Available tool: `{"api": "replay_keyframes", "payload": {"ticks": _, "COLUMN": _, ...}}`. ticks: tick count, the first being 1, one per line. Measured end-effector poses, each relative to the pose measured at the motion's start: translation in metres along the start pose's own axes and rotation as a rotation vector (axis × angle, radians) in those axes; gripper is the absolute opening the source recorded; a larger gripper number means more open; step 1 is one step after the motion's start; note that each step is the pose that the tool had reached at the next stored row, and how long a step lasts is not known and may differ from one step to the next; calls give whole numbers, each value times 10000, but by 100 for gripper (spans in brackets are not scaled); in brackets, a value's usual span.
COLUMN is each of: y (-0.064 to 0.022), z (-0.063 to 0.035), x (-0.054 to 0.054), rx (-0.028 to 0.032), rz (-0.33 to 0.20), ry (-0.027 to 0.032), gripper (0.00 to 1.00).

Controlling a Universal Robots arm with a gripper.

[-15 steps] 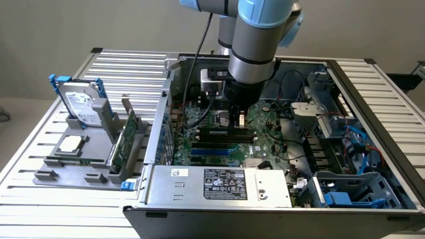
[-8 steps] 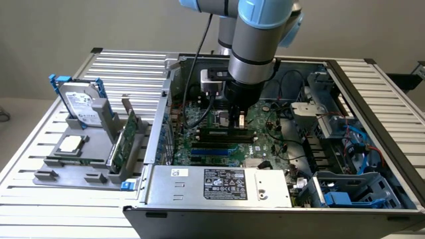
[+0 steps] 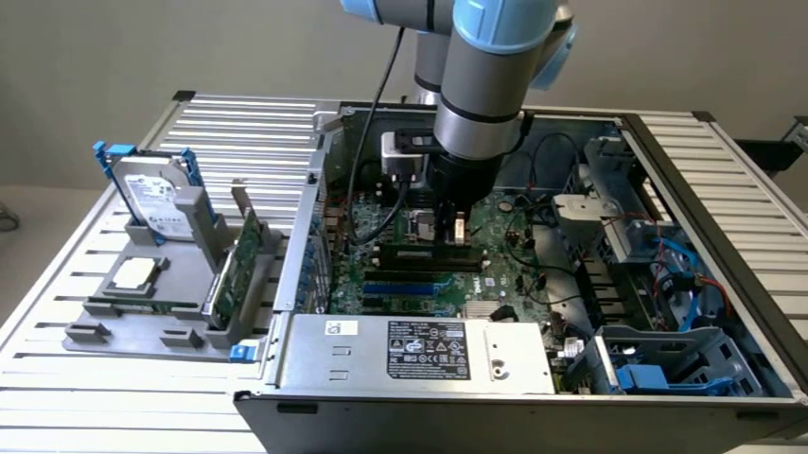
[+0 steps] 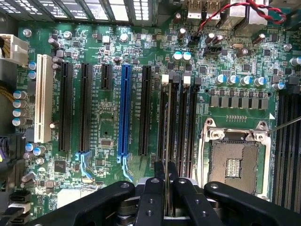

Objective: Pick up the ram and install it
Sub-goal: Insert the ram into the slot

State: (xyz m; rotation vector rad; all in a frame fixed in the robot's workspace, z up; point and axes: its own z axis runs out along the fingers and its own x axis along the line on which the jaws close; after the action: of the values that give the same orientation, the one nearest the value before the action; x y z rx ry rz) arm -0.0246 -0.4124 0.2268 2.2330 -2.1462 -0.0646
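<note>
The ram (image 4: 167,141) runs edge-on as a thin line between my fingertips, directly over a black memory slot (image 4: 162,117) of the green motherboard (image 4: 103,136). My gripper (image 4: 168,190) is shut on the ram, one black finger (image 4: 155,193) on each side of it. In the exterior view the gripper (image 3: 455,230) reaches down inside the open computer case (image 3: 417,378), and the ram (image 3: 423,253) lies as a dark stick at slot level just under it. Whether the ram is fully seated in the slot cannot be told.
Beside the memory slots are the empty processor socket (image 4: 235,160), a blue slot (image 4: 123,113) and a white slot (image 4: 44,103). Left of the case in the exterior view, a grey fixture (image 3: 127,322) holds a hard drive (image 3: 158,203), a silver processor chip (image 3: 132,274) and a green expansion card (image 3: 240,270).
</note>
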Motion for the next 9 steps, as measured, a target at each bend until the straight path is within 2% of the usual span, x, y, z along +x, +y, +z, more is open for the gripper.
{"api": "replay_keyframes", "payload": {"ticks": 4, "y": 0, "z": 2, "x": 0, "rx": -11, "rz": -39, "ry": 90, "gripper": 14}}
{"api": "replay_keyframes", "payload": {"ticks": 9, "y": 0, "z": 14, "x": 1, "rx": -13, "rz": -82, "ry": 126, "gripper": 14}}
